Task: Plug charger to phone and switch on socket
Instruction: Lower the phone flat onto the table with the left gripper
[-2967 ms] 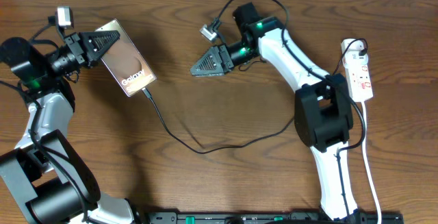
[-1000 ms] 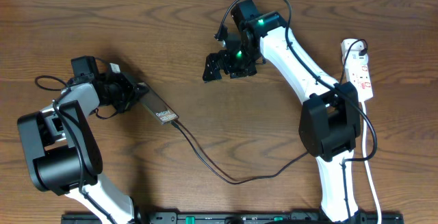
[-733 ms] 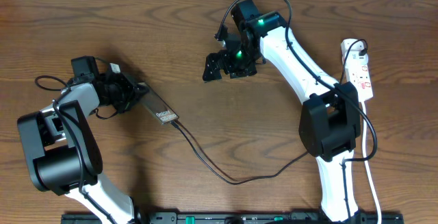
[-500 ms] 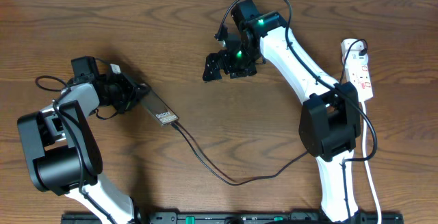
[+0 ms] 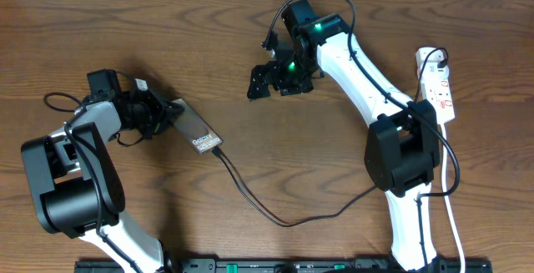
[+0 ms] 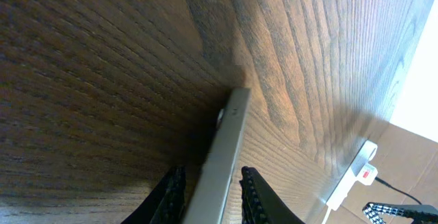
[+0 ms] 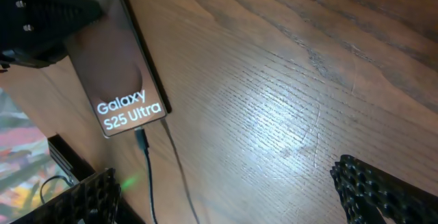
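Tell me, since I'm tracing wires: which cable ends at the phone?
The thin black cable, its tip in the phone; the thicker white cord stays by the socket.

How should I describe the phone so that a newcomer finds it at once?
On the left half of the wooden table, look at the tip of the left gripper. The phone is the flat dark slab reaching from there toward the table's middle. Only it bears white "Galaxy S25 Ultra" lettering and has the thin black cable leaving its end.

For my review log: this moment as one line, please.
left gripper astride phone | charger in phone | right gripper open | socket untouched
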`<control>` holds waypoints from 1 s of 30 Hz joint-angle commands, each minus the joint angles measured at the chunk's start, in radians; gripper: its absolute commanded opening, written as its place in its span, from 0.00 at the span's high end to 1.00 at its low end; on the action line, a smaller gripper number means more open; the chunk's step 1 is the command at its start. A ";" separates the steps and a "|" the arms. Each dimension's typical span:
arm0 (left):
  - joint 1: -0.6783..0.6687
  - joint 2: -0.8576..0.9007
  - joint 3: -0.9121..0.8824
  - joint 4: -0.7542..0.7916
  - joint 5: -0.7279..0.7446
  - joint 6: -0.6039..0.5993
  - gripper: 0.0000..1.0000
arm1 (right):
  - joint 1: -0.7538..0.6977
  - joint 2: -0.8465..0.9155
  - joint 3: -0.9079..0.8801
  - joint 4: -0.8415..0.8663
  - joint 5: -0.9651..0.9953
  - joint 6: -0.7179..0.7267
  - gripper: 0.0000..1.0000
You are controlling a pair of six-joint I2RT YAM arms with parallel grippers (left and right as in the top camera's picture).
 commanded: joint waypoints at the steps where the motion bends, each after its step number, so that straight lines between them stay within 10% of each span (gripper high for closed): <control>1: 0.000 0.011 0.010 -0.006 0.021 0.000 0.76 | 0.005 -0.021 0.012 -0.002 0.000 0.006 0.00; 30: 0.000 0.011 0.010 -0.017 0.020 0.000 0.70 | 0.005 -0.021 0.012 -0.002 0.000 0.006 0.01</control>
